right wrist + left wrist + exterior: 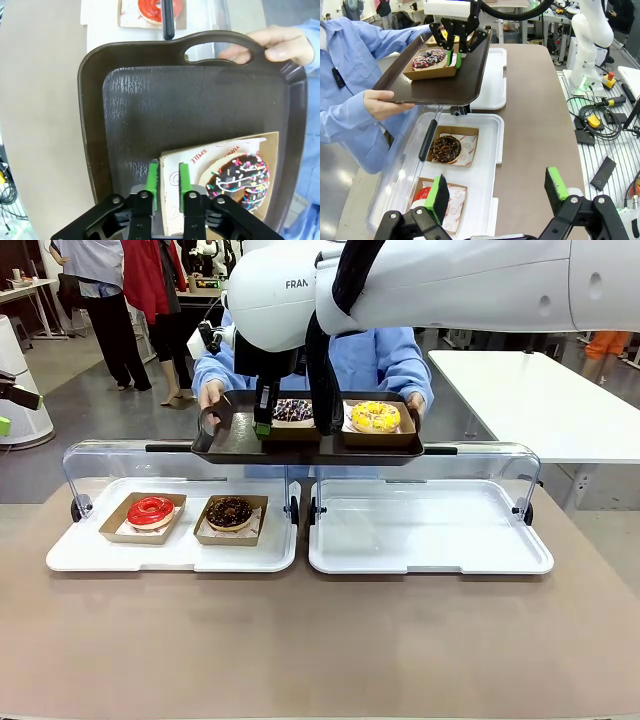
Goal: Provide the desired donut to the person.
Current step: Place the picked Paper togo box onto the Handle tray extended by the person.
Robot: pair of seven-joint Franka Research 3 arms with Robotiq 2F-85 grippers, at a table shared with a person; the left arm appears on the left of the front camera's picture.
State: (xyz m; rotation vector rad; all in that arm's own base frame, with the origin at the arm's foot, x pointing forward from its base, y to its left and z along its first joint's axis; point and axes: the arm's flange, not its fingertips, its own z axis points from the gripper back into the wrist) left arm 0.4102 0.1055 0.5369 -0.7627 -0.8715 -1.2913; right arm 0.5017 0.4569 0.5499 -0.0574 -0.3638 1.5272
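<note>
right hand (168, 172): down over the dark tray (150, 100). Green pads sit either side of the upright lip of a card boat (185, 155). It has let go of the lip.
sprinkle donut (240, 177): chocolate icing, coloured sprinkles. It lies in that card boat, which rests on the dark tray, on the side away from the handle slot.
dark tray: held up off the surface (320, 640) by the person (345, 100), above the far edge of the white trays. The person's fingers (280, 42) curl through the handle slot, and their other side grips the opposite rim.
yellow donut (375, 416): in its own card boat on the same dark tray, just beside the sprinkle one.
left hand (497, 187): released, pads wide apart with nothing between. I see it held up out to the left of the left white tray (485, 165).
left white tray: holds the red donut (150, 510) and the chocolate donut (229, 512), each in a card boat, side by side and not touching.
right white tray (430, 560): lies flat on the surface, lid swung back.
</note>
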